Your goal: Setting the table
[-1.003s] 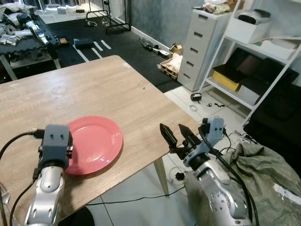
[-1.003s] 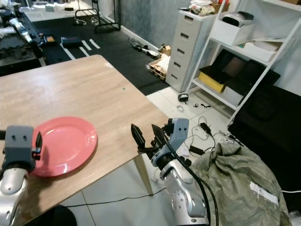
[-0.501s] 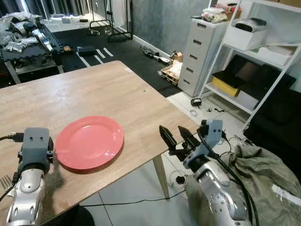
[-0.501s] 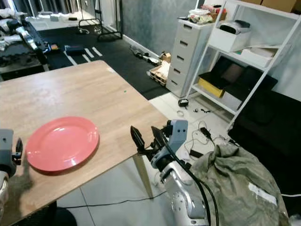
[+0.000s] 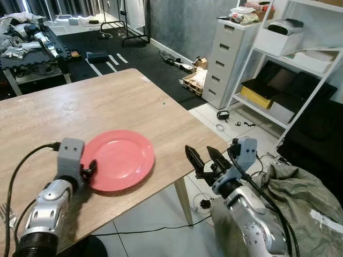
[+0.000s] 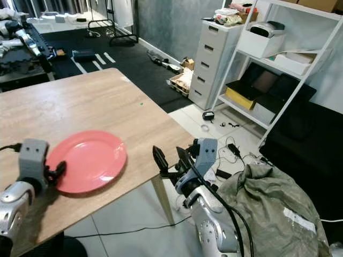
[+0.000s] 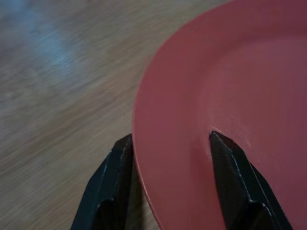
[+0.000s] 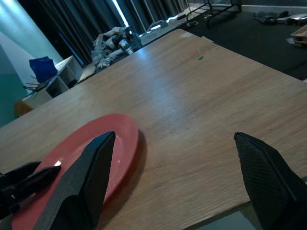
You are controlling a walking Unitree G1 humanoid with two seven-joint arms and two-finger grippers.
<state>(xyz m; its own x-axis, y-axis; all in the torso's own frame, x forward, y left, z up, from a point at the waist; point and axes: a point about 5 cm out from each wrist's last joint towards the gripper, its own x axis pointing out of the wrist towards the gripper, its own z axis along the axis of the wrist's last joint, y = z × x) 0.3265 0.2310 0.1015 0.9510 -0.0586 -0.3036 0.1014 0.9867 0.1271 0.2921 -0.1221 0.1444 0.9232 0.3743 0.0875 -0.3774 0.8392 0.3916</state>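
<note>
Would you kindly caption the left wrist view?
Left gripper straddling the rim of the red plate on the wooden table.

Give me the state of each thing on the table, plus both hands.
Red plate: flat on the wooden table, empty, its near-left rim between the open left fingers.
Left hand: shut on the plate's rim, one finger above it, one below.
Right hand: open, empty, off the table's right edge.

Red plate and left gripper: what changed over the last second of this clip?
The left gripper, off the plate half a second ago, has come back and closed on the red plate's near rim, one finger above, one below. The plate sits slightly further right on the wooden table. The right gripper stays open beyond the table edge.
</note>
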